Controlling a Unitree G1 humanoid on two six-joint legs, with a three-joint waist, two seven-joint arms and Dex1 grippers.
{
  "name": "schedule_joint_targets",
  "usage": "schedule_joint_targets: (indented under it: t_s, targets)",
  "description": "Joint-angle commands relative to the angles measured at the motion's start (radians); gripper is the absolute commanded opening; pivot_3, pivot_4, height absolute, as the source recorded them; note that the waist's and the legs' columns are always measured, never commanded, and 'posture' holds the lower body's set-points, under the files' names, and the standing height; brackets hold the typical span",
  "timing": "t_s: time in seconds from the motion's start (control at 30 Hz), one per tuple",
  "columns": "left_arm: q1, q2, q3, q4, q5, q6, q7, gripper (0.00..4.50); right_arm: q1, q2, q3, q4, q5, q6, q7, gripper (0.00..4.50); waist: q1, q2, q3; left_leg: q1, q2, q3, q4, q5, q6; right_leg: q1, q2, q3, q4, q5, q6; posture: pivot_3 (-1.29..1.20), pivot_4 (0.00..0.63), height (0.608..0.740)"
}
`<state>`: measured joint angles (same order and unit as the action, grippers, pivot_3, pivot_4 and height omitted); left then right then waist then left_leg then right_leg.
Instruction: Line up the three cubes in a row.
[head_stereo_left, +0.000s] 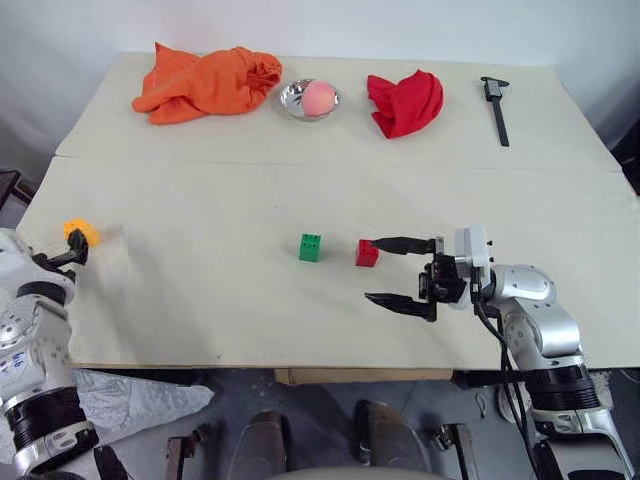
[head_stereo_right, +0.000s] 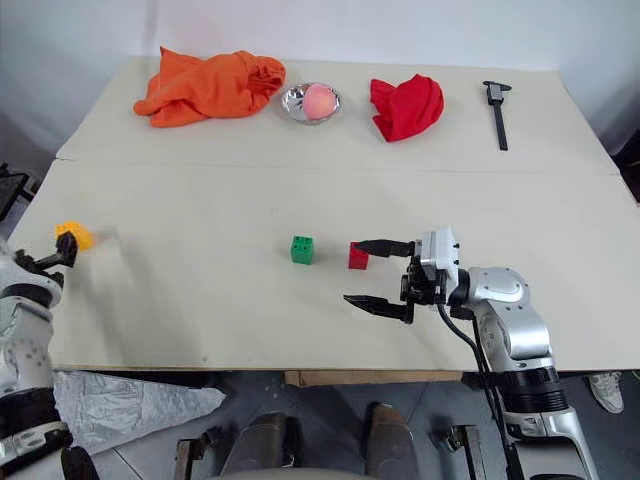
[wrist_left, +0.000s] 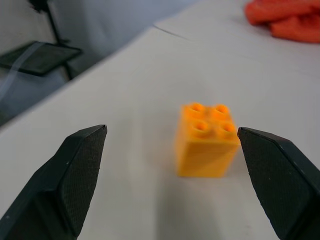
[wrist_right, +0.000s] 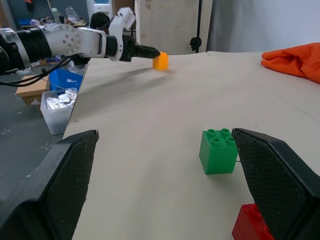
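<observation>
Now: left gripper (wrist_left: 170, 175) open, level, around yellow-orange cube (wrist_left: 206, 140) | perhaps untouched

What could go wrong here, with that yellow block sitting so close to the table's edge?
The left gripper is open around the yellow-orange cube, which sits near the table edge; a clumsy close might nudge it off. The right gripper is open, one finger beside the red cube; any sweep could knock it into the nearby green cube. The yellow-orange cube must also travel far to join them.
</observation>
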<state>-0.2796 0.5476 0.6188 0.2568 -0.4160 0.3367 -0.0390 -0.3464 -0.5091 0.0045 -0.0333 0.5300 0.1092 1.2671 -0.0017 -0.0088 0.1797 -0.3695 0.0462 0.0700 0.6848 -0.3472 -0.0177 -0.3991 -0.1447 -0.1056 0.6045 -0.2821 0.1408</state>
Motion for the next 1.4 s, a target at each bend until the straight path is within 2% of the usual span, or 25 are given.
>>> schedule_joint_targets:
  t_s: [0.03,0.23,0.43,0.53,0.77,0.83,0.9,1.0,1.1,1.23,1.4]
  targets:
    - [-0.020,0.017,-0.014,-0.002,0.024,-0.035,-0.018,4.45,0.008,0.000,-0.008,-0.050,0.016,-0.004,-0.008,4.50,-0.002,0.000,0.000,0.000,0.000,0.000,0.000,0.000,0.000,-0.001,0.000,0.000,0.000,0.000,0.000,0.00,0.150,0.740]
    - [-0.006,-0.015,-0.019,-0.011,0.026,-0.046,-0.008,4.45,0.033,-0.004,-0.011,-0.073,0.021,0.009,-0.024,4.50,0.000,0.000,0.000,0.000,0.000,0.001,0.000,0.000,0.000,-0.001,0.000,0.000,0.000,0.000,0.000,0.00,0.150,0.740]
    - [-0.064,-0.010,-0.051,0.060,0.061,-0.085,-0.012,4.45,0.037,-0.009,-0.012,-0.067,0.018,0.016,-0.024,4.50,0.003,0.000,0.000,0.000,0.000,0.001,0.000,0.000,0.000,-0.001,0.000,0.000,0.000,0.000,0.000,0.00,0.150,0.740]
    - [-0.079,0.001,-0.055,0.088,0.073,-0.103,-0.025,3.89,0.039,-0.010,-0.013,-0.067,0.017,0.021,-0.025,4.50,0.001,0.000,0.000,0.000,0.000,0.001,0.000,0.000,0.000,-0.001,0.000,0.000,0.000,0.000,0.000,0.00,0.150,0.740]
    - [-0.047,0.038,-0.061,0.096,0.079,-0.099,-0.095,1.62,0.061,-0.022,-0.024,-0.077,0.017,0.024,-0.031,4.50,0.000,0.000,0.000,0.000,0.000,0.001,0.000,0.000,0.000,-0.001,0.000,0.000,0.000,0.000,0.000,0.00,0.150,0.740]
    - [-0.035,0.070,-0.063,0.102,0.037,-0.116,-0.229,1.47,0.068,-0.033,-0.035,-0.079,0.018,0.023,-0.035,4.50,-0.001,0.000,0.000,0.000,0.000,0.001,0.000,0.000,0.000,-0.001,0.000,0.000,0.000,0.000,0.000,0.00,0.150,0.740]
    - [-0.034,0.101,-0.072,0.091,-0.043,-0.143,-0.450,1.47,0.074,-0.048,-0.047,-0.077,0.018,0.021,-0.036,4.50,0.000,0.000,0.000,-0.001,0.000,0.002,0.000,0.000,0.000,-0.002,0.000,0.000,0.000,0.000,0.000,0.00,0.150,0.740]
    - [0.022,0.209,-0.193,0.052,-0.091,-0.123,-0.871,1.47,0.084,-0.072,-0.062,-0.067,0.017,0.016,-0.033,4.50,0.002,0.000,0.000,-0.001,0.000,0.002,0.000,0.000,0.000,-0.003,0.000,0.000,0.001,0.000,0.000,0.00,0.150,0.740]
    - [0.000,0.283,-0.314,0.075,-0.053,-0.206,-1.135,1.47,0.094,-0.094,-0.077,-0.057,0.017,0.013,-0.028,4.50,0.002,0.000,0.000,-0.001,0.000,0.004,-0.001,0.000,0.000,-0.005,0.000,0.000,0.001,0.000,0.000,0.00,0.150,0.740]
    - [-0.134,0.294,-0.435,0.199,0.026,-0.338,-1.299,1.47,0.102,-0.113,-0.093,-0.040,0.014,0.007,-0.022,4.50,0.002,0.000,0.000,-0.002,0.000,0.005,-0.001,0.000,-0.001,-0.006,0.000,0.000,0.002,0.000,-0.001,0.00,0.150,0.740]
    - [-0.439,0.156,-0.615,0.536,0.192,-0.603,-1.430,1.47,0.131,-0.125,-0.117,-0.054,0.008,0.000,-0.038,4.50,0.017,0.000,0.000,-0.002,0.000,0.008,0.000,0.000,0.000,-0.008,0.000,0.001,0.003,0.000,0.000,0.00,0.150,0.740]
